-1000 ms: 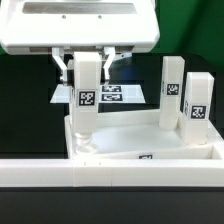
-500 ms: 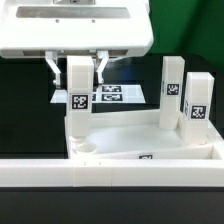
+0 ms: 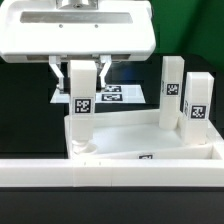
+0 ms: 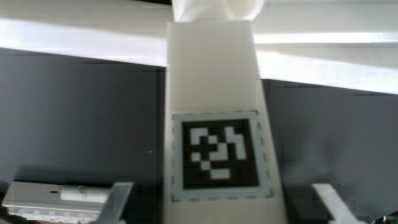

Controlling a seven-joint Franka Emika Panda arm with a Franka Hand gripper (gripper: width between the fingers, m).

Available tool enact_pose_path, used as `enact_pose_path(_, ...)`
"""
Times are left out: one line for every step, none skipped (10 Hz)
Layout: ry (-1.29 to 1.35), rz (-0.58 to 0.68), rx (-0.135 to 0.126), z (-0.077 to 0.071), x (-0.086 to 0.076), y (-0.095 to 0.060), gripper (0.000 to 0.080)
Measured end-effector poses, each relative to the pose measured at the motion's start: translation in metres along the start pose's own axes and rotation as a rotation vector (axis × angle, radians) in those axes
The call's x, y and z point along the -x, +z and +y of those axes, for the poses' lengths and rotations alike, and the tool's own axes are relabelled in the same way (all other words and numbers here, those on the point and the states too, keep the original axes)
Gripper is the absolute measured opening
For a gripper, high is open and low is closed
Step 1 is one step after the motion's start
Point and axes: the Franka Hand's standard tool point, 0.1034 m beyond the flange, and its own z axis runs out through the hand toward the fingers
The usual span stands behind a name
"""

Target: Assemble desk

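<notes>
Exterior view: gripper [image 3: 79,71] clamped on an upright desk leg [image 3: 80,100], foot at the tabletop [image 3: 150,135] corner on the exterior view's left; socket visible by leg's foot. Two more legs [image 3: 172,88] upright at far right; low white wall [image 3: 110,175] covering tabletop's near edge.

Wrist view: same leg [image 4: 215,110] filling frame, tag sharp, fingertips [image 4: 100,202] at the bottom corners.

Two upright legs [image 3: 171,88] [image 3: 196,101] stand close together at the tabletop's [image 3: 150,135] corner on the exterior view's right, blocking that side. The low white wall [image 3: 110,174] bars the near edge. Between the held leg [image 3: 80,95] and those two, the tray's middle lies open.
</notes>
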Motion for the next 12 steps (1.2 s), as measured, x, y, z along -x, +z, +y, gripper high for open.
enact_pose_path(-0.001, 0.000, -0.001, -0.0007, -0.0001, 0.0001, 0.0291)
enact_pose_path(-0.001, 0.001, 0.000, -0.0008, -0.0002, 0.0002, 0.0290)
enact_pose_path(-0.001, 0.003, 0.000, -0.0012, -0.0003, 0.0002, 0.0290)
enact_pose_path(-0.002, 0.003, 0.000, -0.0019, -0.0004, 0.0001, 0.0290)
enact_pose_path(-0.002, 0.003, -0.001, -0.0020, -0.0002, -0.0001, 0.0290)
enact_pose_path(-0.001, 0.002, -0.001, -0.0019, -0.0002, 0.0000, 0.0291)
enact_pose_path(-0.001, 0.002, -0.001, -0.0019, -0.0001, 0.0000, 0.0291)
enact_pose_path(-0.001, 0.002, 0.000, -0.0019, -0.0001, 0.0000, 0.0291)
enact_pose_path(0.001, 0.004, 0.003, -0.0017, 0.0021, -0.0021, 0.0291)
enact_pose_path(-0.005, 0.000, 0.003, -0.0041, 0.0051, -0.0056, 0.0291)
enact_pose_path(-0.007, 0.001, 0.004, -0.0044, 0.0052, -0.0081, 0.0291)
enact_pose_path(-0.007, 0.000, 0.004, -0.0040, 0.0057, -0.0079, 0.0291)
